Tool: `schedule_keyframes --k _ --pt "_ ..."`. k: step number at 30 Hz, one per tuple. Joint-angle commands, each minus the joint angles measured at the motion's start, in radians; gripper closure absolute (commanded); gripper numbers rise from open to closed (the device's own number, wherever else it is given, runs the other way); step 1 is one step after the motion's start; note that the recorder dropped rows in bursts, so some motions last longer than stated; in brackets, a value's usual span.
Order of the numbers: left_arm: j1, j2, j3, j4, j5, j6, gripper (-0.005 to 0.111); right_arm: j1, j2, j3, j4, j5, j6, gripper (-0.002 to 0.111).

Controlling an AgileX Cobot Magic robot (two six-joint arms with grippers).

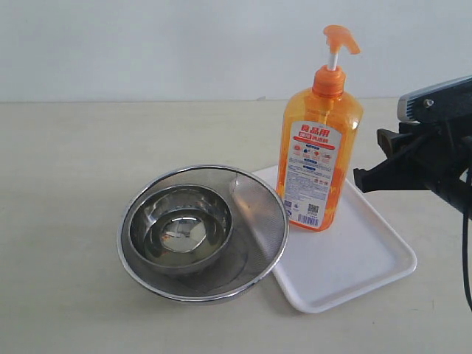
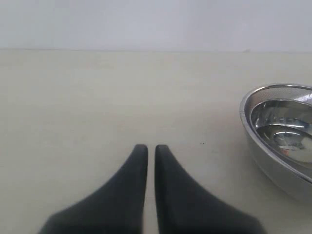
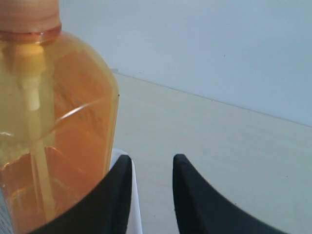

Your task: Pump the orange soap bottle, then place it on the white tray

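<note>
The orange soap bottle (image 1: pixel 318 158) stands upright on the far left part of the white tray (image 1: pixel 361 258), its pump nozzle raised and pointing right. My right gripper (image 1: pixel 372 158) hovers just right of the bottle at mid height, apart from it. In the right wrist view the bottle (image 3: pixel 53 122) fills one side, beside and outside the right gripper (image 3: pixel 151 158), which is open with nothing between its fingers; a sliver of tray (image 3: pixel 134 204) shows below. My left gripper (image 2: pixel 147 147) is shut over bare table and does not show in the exterior view.
A round steel mesh strainer (image 1: pixel 262 221) with a steel bowl (image 1: pixel 181 225) inside overlaps the tray's left corner, close to the bottle. The same strainer (image 2: pixel 282 136) shows at the edge of the left wrist view. A pale wall runs behind the beige table.
</note>
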Motion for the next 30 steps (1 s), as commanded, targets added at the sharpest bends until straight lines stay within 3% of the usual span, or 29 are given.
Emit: schedule_keyframes --k 1,27,30 --pt "0.003 -0.003 0.003 -0.004 -0.011 0.001 0.102 0.0 -0.009 -0.002 0.003 -0.005 0.001 0.082" --pt "0.003 -0.003 0.003 -0.004 -0.011 0.001 0.102 0.0 -0.009 -0.009 0.053 -0.059 0.016 0.082" --pt "0.003 -0.003 0.003 -0.004 -0.011 0.001 0.102 0.0 -0.009 -0.026 0.125 -0.063 -0.018 0.068"
